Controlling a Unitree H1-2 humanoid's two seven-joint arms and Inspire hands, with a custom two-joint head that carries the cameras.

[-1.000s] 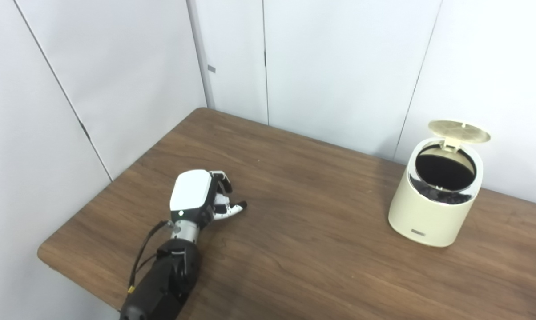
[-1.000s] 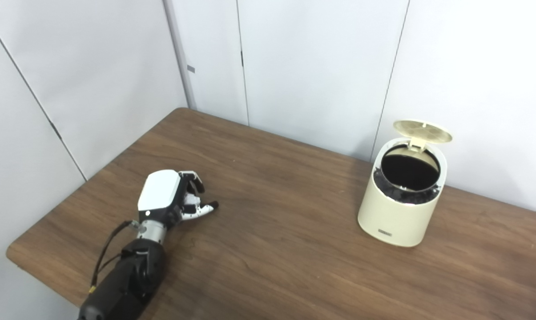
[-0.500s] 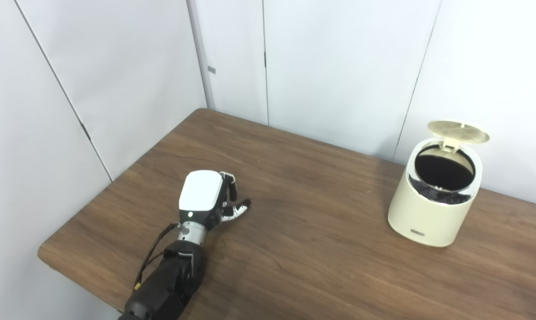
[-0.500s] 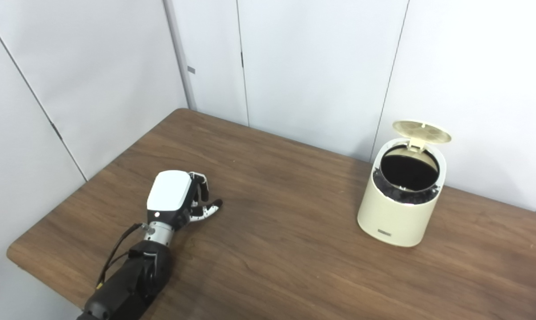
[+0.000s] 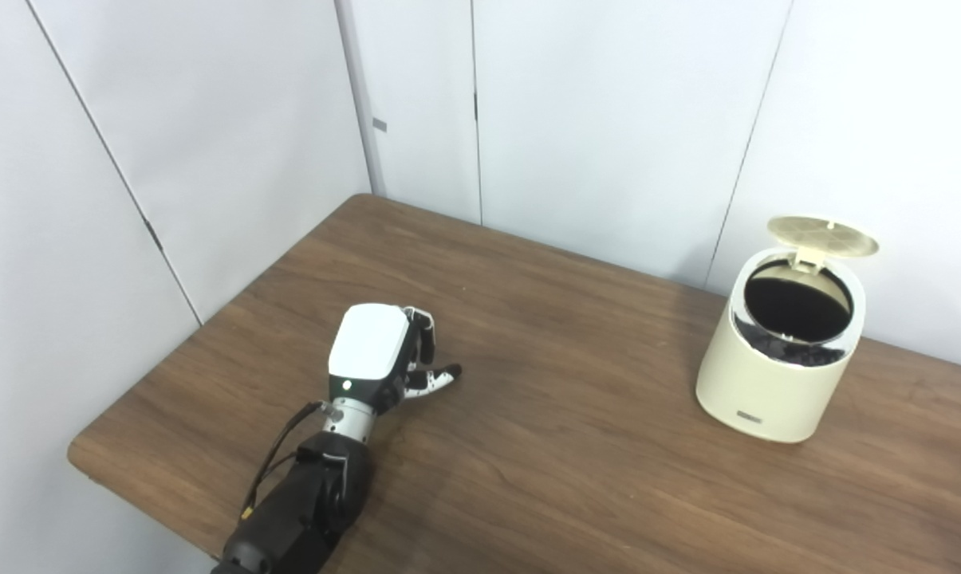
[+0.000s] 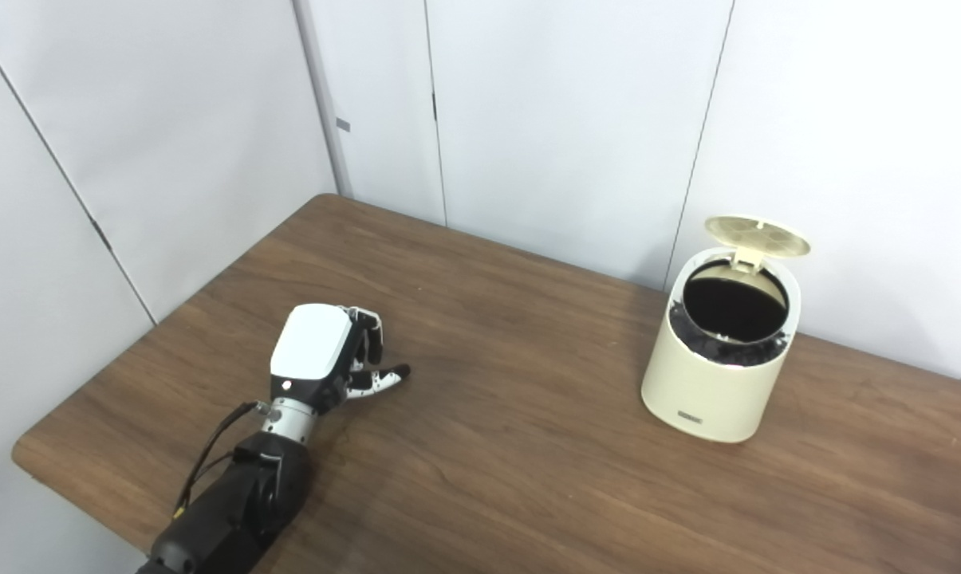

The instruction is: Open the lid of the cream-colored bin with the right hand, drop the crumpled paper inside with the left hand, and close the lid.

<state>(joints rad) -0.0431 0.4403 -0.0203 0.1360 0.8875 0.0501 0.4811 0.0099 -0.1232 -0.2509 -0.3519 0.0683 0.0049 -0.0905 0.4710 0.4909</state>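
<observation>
The cream-colored bin (image 5: 775, 375) stands on the right of the wooden table (image 5: 576, 446), close to the back wall. Its round lid (image 5: 823, 236) is tipped up at the rear, and the dark inside shows. My left hand (image 5: 380, 355) hovers low over the table's left part, far from the bin. The white back of the hand faces up, the fingers (image 6: 372, 339) curl downward and the thumb (image 6: 388, 376) sticks out to the right. What lies under the palm is hidden. No crumpled paper shows in either view. My right hand is out of view.
White wall panels (image 5: 608, 119) close in the table at the back and on the left. The table's left corner edge (image 5: 77, 454) lies near my left forearm. Bare wood stretches between my left hand and the bin.
My left hand has drifted a little to the right, toward the bin, with its fingers still curled. The bin and its raised lid have not moved.
</observation>
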